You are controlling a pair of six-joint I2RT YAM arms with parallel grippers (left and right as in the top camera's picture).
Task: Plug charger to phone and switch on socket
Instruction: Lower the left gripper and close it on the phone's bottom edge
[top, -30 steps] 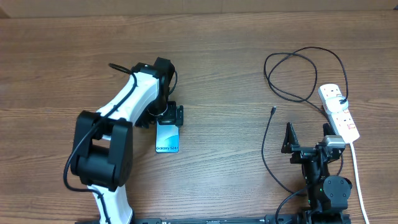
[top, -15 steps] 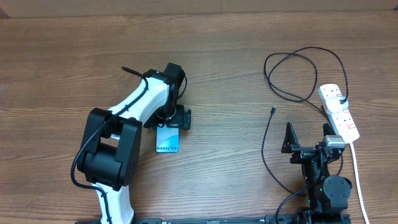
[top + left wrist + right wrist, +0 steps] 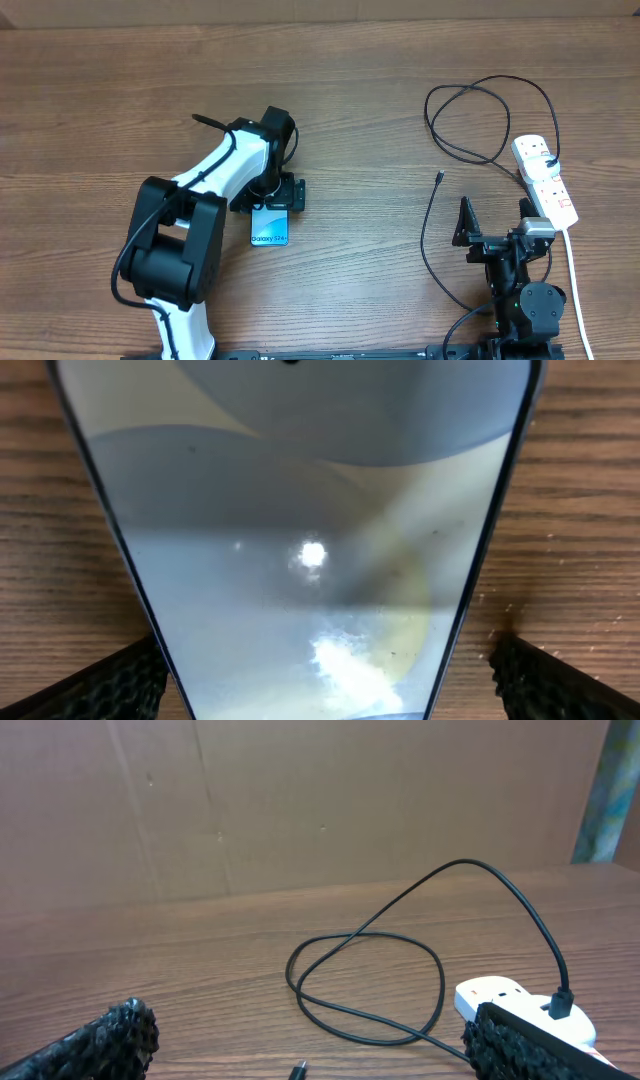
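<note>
Jaws on the left gripper (image 3: pixel 274 193) stand apart overhead, straddling the far end of the slim black-edged, cyan-screened smartphone (image 3: pixel 270 230) mid-table. Left wrist: pads (image 3: pixel 110 685) flank it unevenly, so we'd centre before squeezing. Right wrist: right gripper (image 3: pixel 305 1035), spread wide, faces the thin black charger cable (image 3: pixel 370 980) and white power-strip socket (image 3: pixel 510 995). Since a second ago, left arm swung right; smartphone stayed.

One phone (image 3: pixel 270 228), one charger (image 3: pixel 424 240), one socket (image 3: pixel 546 180) with one white cord (image 3: pixel 576 275).
</note>
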